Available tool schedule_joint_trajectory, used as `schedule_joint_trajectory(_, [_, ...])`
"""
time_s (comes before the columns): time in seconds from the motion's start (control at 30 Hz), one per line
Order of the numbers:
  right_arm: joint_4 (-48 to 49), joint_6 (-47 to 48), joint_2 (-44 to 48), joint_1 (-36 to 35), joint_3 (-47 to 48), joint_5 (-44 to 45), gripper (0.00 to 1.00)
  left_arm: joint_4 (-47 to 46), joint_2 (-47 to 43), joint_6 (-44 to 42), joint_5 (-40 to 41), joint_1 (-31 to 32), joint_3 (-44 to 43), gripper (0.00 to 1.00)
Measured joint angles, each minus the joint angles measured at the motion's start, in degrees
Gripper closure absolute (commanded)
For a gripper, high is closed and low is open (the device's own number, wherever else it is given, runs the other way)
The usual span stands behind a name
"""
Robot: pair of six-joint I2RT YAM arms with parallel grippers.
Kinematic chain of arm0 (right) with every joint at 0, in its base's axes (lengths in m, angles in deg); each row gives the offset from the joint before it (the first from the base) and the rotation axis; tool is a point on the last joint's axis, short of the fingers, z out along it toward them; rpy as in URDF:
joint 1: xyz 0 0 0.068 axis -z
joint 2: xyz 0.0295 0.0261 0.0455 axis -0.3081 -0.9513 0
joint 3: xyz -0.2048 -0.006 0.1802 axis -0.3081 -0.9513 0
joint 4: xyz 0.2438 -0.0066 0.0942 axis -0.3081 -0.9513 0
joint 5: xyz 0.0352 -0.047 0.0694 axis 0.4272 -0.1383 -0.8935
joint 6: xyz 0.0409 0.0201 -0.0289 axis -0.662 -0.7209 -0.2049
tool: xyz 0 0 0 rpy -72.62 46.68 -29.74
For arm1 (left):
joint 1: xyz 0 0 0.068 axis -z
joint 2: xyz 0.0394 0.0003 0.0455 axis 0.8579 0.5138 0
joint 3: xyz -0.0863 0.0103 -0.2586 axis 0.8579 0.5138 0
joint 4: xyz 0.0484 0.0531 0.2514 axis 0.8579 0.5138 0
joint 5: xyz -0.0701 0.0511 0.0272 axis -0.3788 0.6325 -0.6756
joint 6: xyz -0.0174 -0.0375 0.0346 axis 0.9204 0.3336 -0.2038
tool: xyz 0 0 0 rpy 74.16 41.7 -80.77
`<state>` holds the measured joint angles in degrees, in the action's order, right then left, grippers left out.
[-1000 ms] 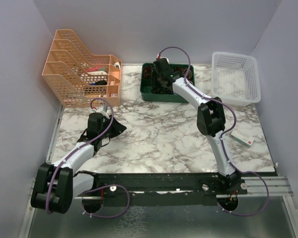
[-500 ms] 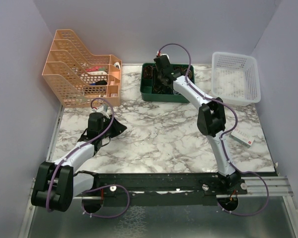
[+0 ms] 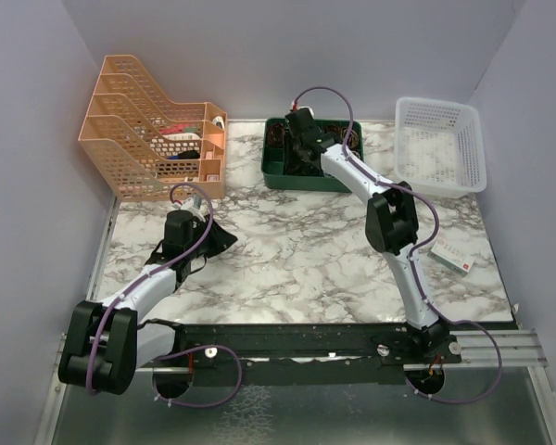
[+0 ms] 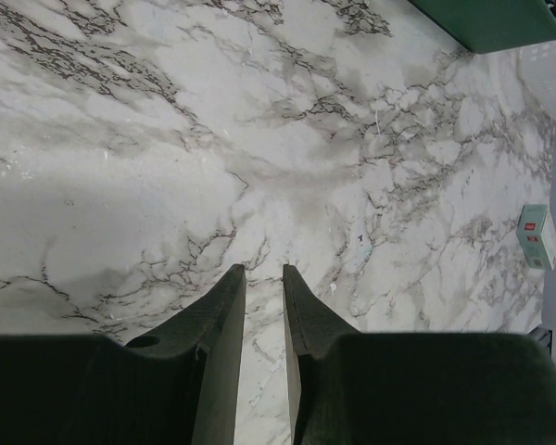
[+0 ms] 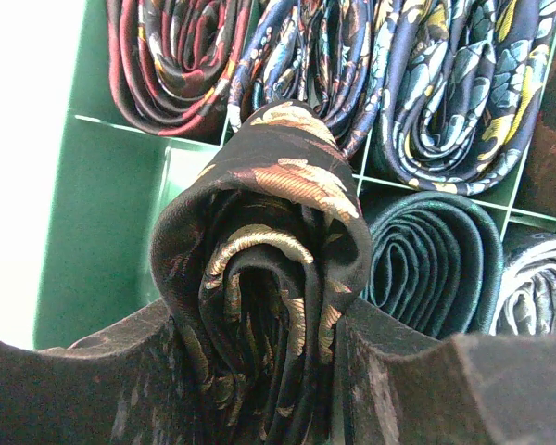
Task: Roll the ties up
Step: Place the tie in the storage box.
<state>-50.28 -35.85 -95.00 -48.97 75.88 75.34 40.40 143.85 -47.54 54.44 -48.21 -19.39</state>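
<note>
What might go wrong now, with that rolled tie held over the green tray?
The rolled tie looks loose at its outer wrap, so it may unwind when the right hand lets go. It hangs close to a dark green roll in the green tray, so it might land on that neighbour instead of the free compartment.

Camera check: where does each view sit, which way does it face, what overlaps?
Top external: above and behind the bases, looking down on the marble table; left arm and right arm show.
Left wrist: on the left arm, looking past the left gripper at bare marble; its two fingers show.
Right wrist: on the right arm, looking down into the green tray; right gripper clamps a rolled tie.
Shared: top and left wrist both catch the small box.
</note>
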Motion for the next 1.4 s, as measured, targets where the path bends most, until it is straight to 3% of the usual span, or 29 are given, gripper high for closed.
schedule_joint_trajectory(0.5, [1.9,0.0,-1.1,-0.4,-1.4,0.1,0.69,-0.3,0.3,0.1,-0.5,0.0,0.3,0.77])
schedule_joint_trajectory(0.67, [1.9,0.0,-1.4,-0.4,-1.4,0.1,0.62,-0.3,0.3,0.1,-0.6,0.0,0.3,0.77])
schedule_joint_trajectory(1.03, [2.2,0.6,-1.3,-0.5,-1.6,0.2,0.29,-0.3,0.3,0.1,-0.8,0.0,0.3,0.77])
schedule_joint_trajectory(1.4, [1.5,2.6,0.6,-0.7,-0.4,0.1,0.08,-0.3,0.3,0.1,-1.1,0.0,0.3,0.77])
